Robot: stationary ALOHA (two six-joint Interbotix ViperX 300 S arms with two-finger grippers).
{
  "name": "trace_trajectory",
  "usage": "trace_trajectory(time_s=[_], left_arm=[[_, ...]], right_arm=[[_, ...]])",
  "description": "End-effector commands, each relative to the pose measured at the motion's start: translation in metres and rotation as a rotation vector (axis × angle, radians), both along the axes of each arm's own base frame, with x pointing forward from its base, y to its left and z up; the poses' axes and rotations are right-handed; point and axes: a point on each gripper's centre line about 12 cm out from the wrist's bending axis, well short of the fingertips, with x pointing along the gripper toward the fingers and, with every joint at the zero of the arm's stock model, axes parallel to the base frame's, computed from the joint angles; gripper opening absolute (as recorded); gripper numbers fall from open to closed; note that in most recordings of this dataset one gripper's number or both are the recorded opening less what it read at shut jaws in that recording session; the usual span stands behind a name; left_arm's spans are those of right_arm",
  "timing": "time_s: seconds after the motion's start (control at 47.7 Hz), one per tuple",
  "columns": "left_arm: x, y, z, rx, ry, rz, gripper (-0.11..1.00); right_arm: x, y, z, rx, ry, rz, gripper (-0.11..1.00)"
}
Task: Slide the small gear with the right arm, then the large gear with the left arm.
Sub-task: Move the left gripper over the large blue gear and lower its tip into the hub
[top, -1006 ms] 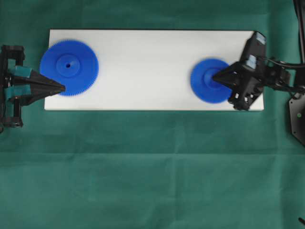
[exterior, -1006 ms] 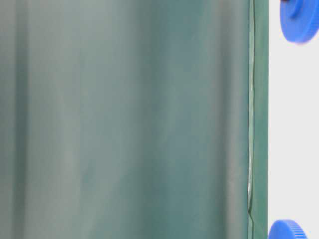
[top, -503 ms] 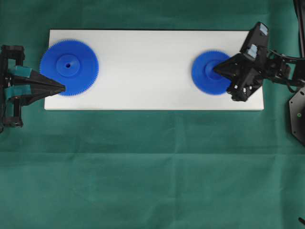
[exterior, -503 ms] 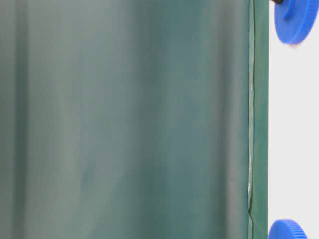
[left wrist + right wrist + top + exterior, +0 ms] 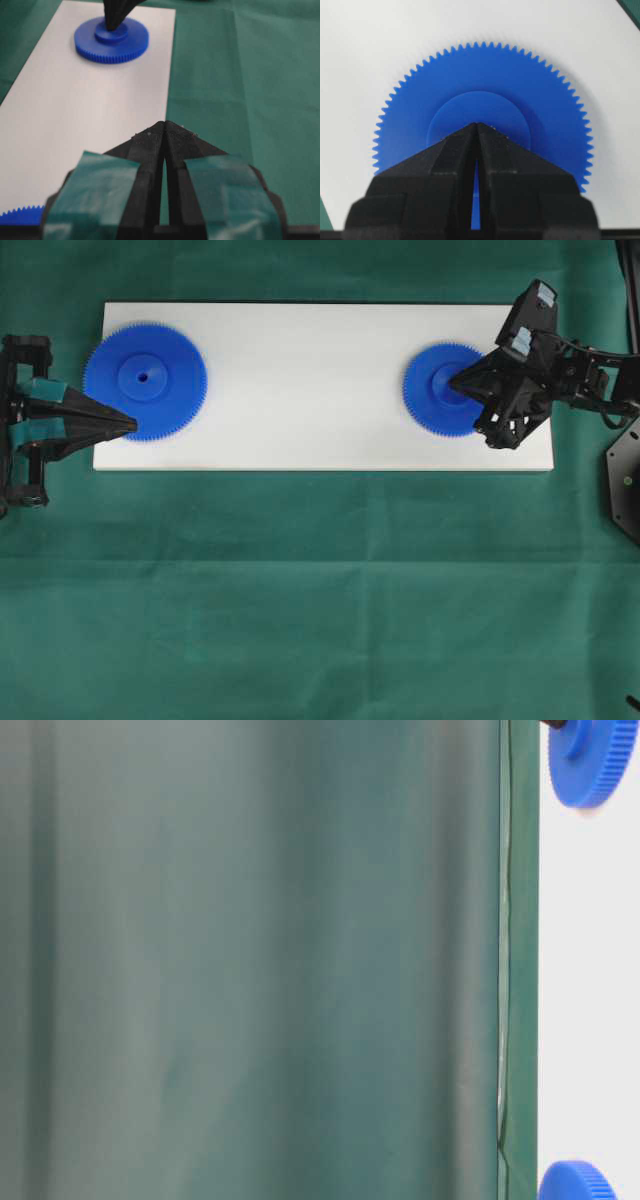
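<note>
Small gear (image 5: 441, 390) nudged up-board | right gripper (image 5: 477, 124) jaws together on hub | left gripper (image 5: 164, 123) pressed together

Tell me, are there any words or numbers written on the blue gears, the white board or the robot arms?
None can be read.
The small gear has a plain blue face, no writing.
The large gear is plain too.
The white board is blank.
The teal tape on the left tool carries no print.
The right tool is bare black.
</note>
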Motion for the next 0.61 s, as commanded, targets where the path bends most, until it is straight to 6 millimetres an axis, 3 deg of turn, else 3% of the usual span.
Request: trace_trajectory(time_s=[0.0, 0.356, 0.587], left_arm=[[0.003, 0.0, 0.006, -0.002, -0.015, 0.001, 0.0], [0.003, 0.001, 0.006, -0.002, -0.014, 0.002, 0.0], [0.0, 0.006, -0.007, -0.016, 0.071, 0.029, 0.0]], right_arm=[[0.003, -0.002, 0.01, -0.022, -0.027, 0.009, 0.51], [0.009, -0.004, 0.051, -0.105, -0.128, 0.039, 0.51], [0.003, -0.002, 0.071, -0.139, -0.197, 0.035, 0.51]])
